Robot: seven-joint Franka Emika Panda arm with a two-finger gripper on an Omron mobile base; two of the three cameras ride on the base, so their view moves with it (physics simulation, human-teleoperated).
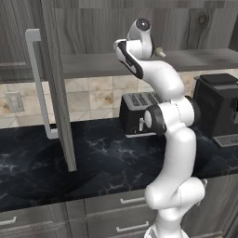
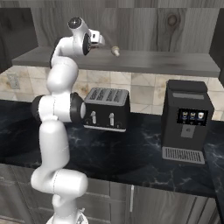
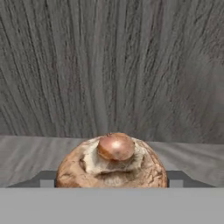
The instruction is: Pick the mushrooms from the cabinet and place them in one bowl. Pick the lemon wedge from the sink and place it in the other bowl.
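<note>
The arm is reaching into the open cabinet (image 1: 56, 93) for a mushroom (image 3: 112, 162) lying on its shelf. The tool (image 2: 107, 44) is straddling it, jaws seemingly wide on either side; whether they are touching it I cannot tell. Next it needs to be closing, then lifting out toward a bowl.

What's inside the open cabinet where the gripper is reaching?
On the cabinet shelf a brown mushroom sits between the fingertips of the gripper. Behind it is the bare wood-grain back wall. The mushroom's own bulk hides the shelf directly behind it.
</note>
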